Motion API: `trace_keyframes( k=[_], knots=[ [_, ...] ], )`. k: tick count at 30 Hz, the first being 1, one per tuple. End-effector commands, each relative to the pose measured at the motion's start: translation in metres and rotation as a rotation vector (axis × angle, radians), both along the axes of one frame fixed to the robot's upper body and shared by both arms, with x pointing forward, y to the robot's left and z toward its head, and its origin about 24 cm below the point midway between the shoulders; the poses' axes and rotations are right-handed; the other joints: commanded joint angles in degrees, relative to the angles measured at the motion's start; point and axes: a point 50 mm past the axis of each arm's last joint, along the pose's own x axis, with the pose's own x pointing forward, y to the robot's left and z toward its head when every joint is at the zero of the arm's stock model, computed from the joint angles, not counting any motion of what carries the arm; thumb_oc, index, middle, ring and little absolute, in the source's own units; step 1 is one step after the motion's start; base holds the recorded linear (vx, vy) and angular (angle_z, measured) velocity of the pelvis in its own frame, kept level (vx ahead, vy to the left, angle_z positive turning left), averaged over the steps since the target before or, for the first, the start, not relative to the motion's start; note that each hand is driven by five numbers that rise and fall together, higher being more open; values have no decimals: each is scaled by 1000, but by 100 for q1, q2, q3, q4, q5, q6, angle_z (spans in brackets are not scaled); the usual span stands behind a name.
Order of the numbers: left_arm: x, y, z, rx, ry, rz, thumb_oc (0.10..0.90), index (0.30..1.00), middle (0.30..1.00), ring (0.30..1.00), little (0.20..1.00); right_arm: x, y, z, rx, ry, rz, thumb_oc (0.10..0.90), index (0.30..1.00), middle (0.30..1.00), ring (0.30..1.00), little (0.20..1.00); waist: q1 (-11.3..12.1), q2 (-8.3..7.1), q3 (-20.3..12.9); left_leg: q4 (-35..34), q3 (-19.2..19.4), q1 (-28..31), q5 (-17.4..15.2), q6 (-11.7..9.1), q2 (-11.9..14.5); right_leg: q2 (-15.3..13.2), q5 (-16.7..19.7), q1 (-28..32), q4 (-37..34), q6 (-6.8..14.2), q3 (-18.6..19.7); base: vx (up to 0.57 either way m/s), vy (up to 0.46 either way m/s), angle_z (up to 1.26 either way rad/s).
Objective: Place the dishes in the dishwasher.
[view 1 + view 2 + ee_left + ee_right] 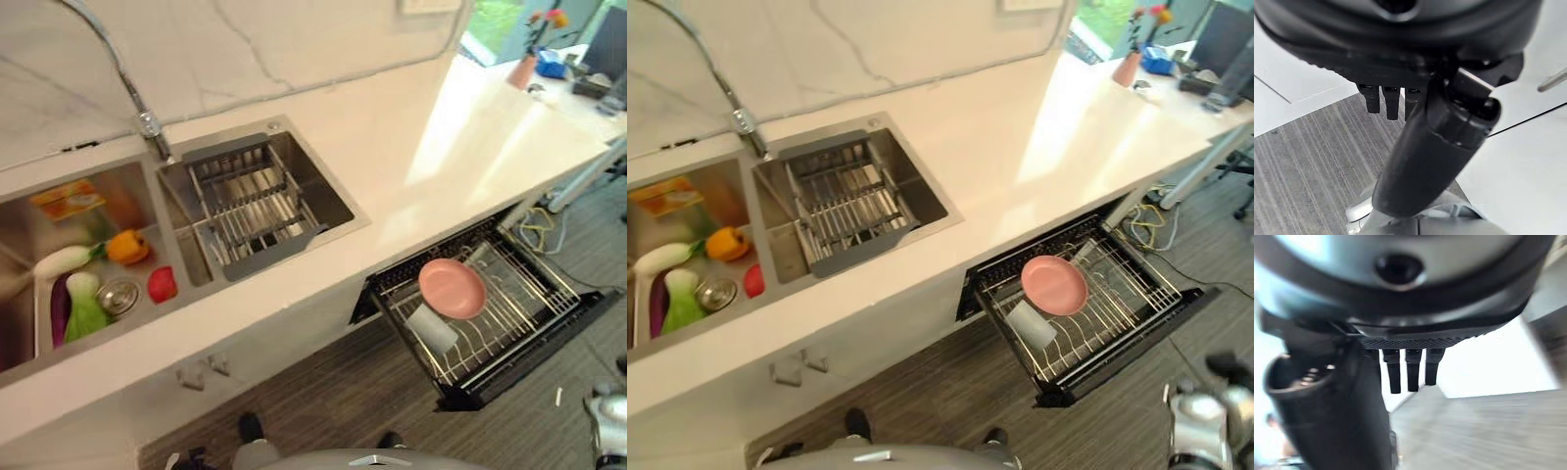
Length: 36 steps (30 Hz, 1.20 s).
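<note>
Pink plate and a pale cup already sit in the pulled-out dishwasher rack, lower right of the head views; plate lies roughly flat on the wires w/ the cup just below-left of it, on its side. No other dishes that I can make out: sink drying rack at frame centre-left looks bare, and the left sink basin holds veg items, e.g. a yellow pepper and a red piece, not dishes. Left hand in its wrist view: fingers straight, relaxed, nothing btwn them and the thumb, floor past them. Right hand in its wrist view: same, fingers straight and side by side, holding nothing. Both hang low, well apart from the counter. Judgement: task looks near done. Rack's long axis runs out from the counter toward lower right, so the right arm, showing at the lower right corner of the head views, is the nearer one for pushing it in.
</note>
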Motion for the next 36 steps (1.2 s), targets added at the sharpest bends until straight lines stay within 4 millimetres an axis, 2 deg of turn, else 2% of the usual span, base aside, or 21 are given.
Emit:
trace_keyframes(
  k=[1, 4, 5, 6, 7, 10, 11, 15, 16, 17, 20, 22, 26, 27, 29, 31, 32, 33, 34, 35, 36],
  knots=[
    [-1, -29, -9, -131, -3, 100, 800, 900, 900, 900, 900, 30, 0, 11, 4, -169, 13, 400, 300, 300, 300, 300, 232, 435, -105, 137, -59, 241, -624, -142, 325, -172, -509, -50, 117, 219, 206, 23, -31, -20],
    [-12, -28, -10, -132, 32, 122, 800, 900, 900, 900, 900, 50, 22, -8, 119, -107, 145, 400, 300, 300, 300, 300, 306, 440, -72, 143, -34, 312, -630, -166, 340, -146, -540, 33, 113, 196, 183, 31, -13, -9],
    [-12, -28, -10, -131, 31, 125, 800, 900, 900, 900, 900, 52, 22, -8, 120, -109, 149, 400, 300, 300, 300, 300, 291, 436, -60, 142, -29, 320, -630, -168, 341, -145, -542, 37, 113, 195, 187, 40, -7, -5],
    [-14, -26, -10, -122, 34, 132, 800, 900, 900, 900, 900, 74, 35, -10, 156, -104, 242, 400, 300, 300, 300, 300, 367, 465, -9, 149, -36, 315, -605, -183, 337, -150, -548, 56, 110, 192, 163, 0, 0, 0],
    [-14, -24, -9, -117, 27, 138, 800, 900, 900, 900, 900, 85, 42, -10, 176, -128, 284, 400, 300, 300, 300, 300, 412, 487, 39, 151, -50, 291, -580, -193, 337, -157, -550, 58, 109, 191, 133, 0, 0, 0],
    [-13, -19, -8, -107, 9, 147, 800, 900, 900, 900, 900, 114, 54, -1, 192, -172, 398, 400, 300, 300, 300, 300, 544, 579, 193, 157, -172, 143, -504, -206, 312, -175, -563, 52, 112, 188, 30, -41, -9, 11],
    [-13, -19, -8, -107, 9, 147, 800, 900, 900, 900, 900, 114, 54, -1, 192, -172, 398, 400, 300, 300, 300, 300, 544, 579, 193, 157, -172, 143, -504, -206, 312, -175, -563, 52, 112, 188, 30, -33, -4, 24],
    [-13, -22, -8, -169, -66, 345, 800, 900, 900, 900, 900, 145, 58, 20, 208, -329, 423, 400, 300, 300, 300, 300, 704, 716, 415, 164, -394, -86, -427, -191, 219, -240, -553, 30, 125, 187, -118, -53, 2, 29],
    [-11, -22, -7, -184, -99, 400, 800, 900, 900, 900, 900, 156, 58, 28, 202, -361, 444, 400, 300, 300, 300, 300, 774, 770, 503, 169, -478, -174, -396, -180, 172, -273, -539, 16, 132, 193, -174, -203, 38, 45],
    [-7, -19, -6, -200, -149, 442, 800, 900, 900, 900, 900, 179, 43, 65, 75, -369, 531, 400, 300, 300, 300, 300, 981, 990, 766, 172, -736, -495, -284, -200, 41, -447, -463, -36, 162, 227, -419, -199, 44, 49],
    [-10, -18, -6, -207, -143, 433, 800, 900, 900, 900, 900, 194, 22, 111, -74, -402, 573, 400, 300, 300, 300, 300, 1140, 1225, 923, 171, -1026, -817, -143, -264, -50, -636, -447, -13, 284, 263, -806, -112, 14, 101],
    [-17, -15, -6, -195, -116, 423, 800, 900, 900, 900, 900, 204, 19, 136, -125, -472, 583, 400, 300, 300, 300, 300, 1243, 1337, 963, 156, -1161, -974, -75, -293, -111, -707, -422, -2, 318, 298, -975, -46, -13, 58],
    [-25, -6, -5, -165, -96, 450, 800, 900, 900, 900, 900, 235, 37, 208, -284, -663, 723, 400, 300, 300, 300, 300, 1423, 1475, 1079, 140, -1287, -1344, 77, -359, -172, -828, -365, -201, 372, 352, -1137, -60, -11, 64],
    [-25, -6, -5, -165, -96, 451, 800, 900, 900, 900, 900, 235, 37, 208, -284, -663, 724, 400, 300, 300, 300, 300, 1417, 1477, 1078, 140, -1288, -1350, 79, -359, -172, -829, -366, -207, 375, 352, -1137, -41, -10, 25],
    [-28, -4, -4, -163, -93, 452, 800, 900, 900, 900, 900, 245, 53, 233, -370, -688, 831, 400, 300, 300, 300, 300, 1493, 1472, 1140, 129, -1264, -1413, 110, -373, -147, -863, -332, -263, 370, 368, -1148, -50, -6, 24],
    [-28, -5, -5, -172, -90, 443, 800, 900, 900, 900, 900, 253, 71, 247, -426, -691, 926, 400, 300, 300, 300, 300, 1506, 1462, 1189, 121, -1232, -1489, 131, -381, -126, -890, -288, -324, 347, 388, -1157, -21, 1, 4],
    [-28, -8, -6, -184, -85, 440, 800, 900, 900, 900, 900, 256, 81, 242, -423, -665, 983, 464, 396, 396, 396, 396, 1490, 1416, 1188, 112, -1237, -1525, 123, -372, -123, -911, -249, -365, 333, 398, -1167, 0, 0, 0],
    [-29, -9, -6, -191, -83, 440, 800, 900, 900, 900, 900, 256, 83, 236, -413, -638, 1000, 681, 721, 721, 721, 721, 1483, 1384, 1171, 109, -1244, -1543, 115, -363, -124, -912, -238, -366, 317, 400, -1169, 3, -2, 5],
    [-29, -11, -7, -198, -75, 433, 800, 900, 900, 900, 900, 256, 85, 225, -389, -605, 1018, 800, 900, 900, 900, 900, 1460, 1355, 1157, 106, -1242, -1546, 103, -355, -124, -914, -225, -369, 307, 401, -1176, 10, 5, 6],
    [-28, -14, -7, -207, -70, 429, 800, 900, 900, 900, 900, 255, 88, 208, -346, -570, 1027, 800, 900, 900, 900, 900, 1432, 1320, 1134, 105, -1239, -1546, 89, -343, -125, -910, -214, -373, 305, 398, -1181, 10, 7, 8],
    [-30, -13, -7, -205, -68, 429, 800, 900, 900, 900, 900, 254, 89, 206, -342, -568, 1027, 800, 900, 900, 900, 900, 1433, 1305, 1115, 104, -1240, -1549, 87, -342, -129, -913, -213, -373, 303, 400, -1184, 12, 9, 8]
  ],
)
